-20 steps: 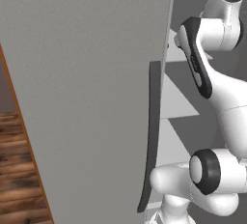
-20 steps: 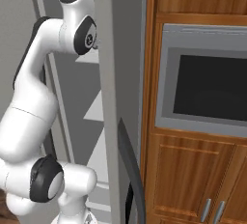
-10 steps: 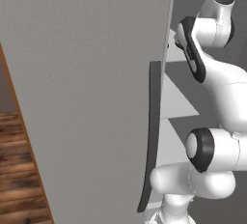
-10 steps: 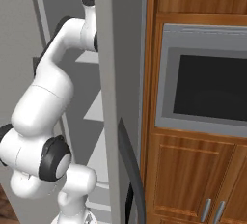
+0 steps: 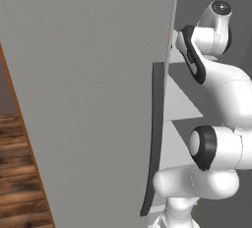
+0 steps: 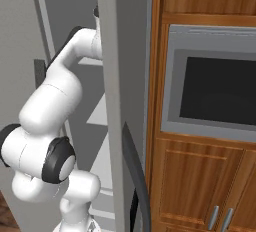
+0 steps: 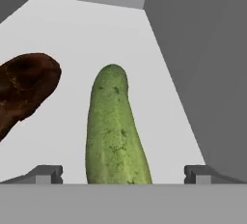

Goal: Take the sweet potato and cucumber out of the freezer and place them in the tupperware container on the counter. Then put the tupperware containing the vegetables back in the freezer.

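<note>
1. The white arm (image 5: 216, 99) has swung deeper into the open freezer (image 6: 75, 101) over the past second: in the left base view its upper joints have dipped slightly at 1 o'clock, and in the right base view the forearm has slipped behind the freezer door (image 6: 122, 76) at 12 o'clock.

2. The fingers (image 7: 124, 174) stand spread as wide as they go and hold nothing; their two dark tips rise at 7 and 5 o'clock in the hand view, with the near end of the cucumber (image 7: 115, 126) lying between them.

3. The cucumber rests lengthwise on a pale freezer shelf (image 7: 144, 68), its far end pointing toward 12 o'clock. Whether the tips already touch it cannot be told.

4. The sweet potato (image 7: 24, 90) lies on the same shelf at 9 to 10 o'clock, just beside the cucumber but apart from it, partly cut off by the edge of the hand view.

5. Both vegetables are still in the freezer, so the task appears to be at its start, with the reach lined up on the cucumber as the likely first pick.

6. The next step probably calls for easing forward a little and closing across the cucumber's width; its rounded, smooth skin could let it roll or slide out.
</note>
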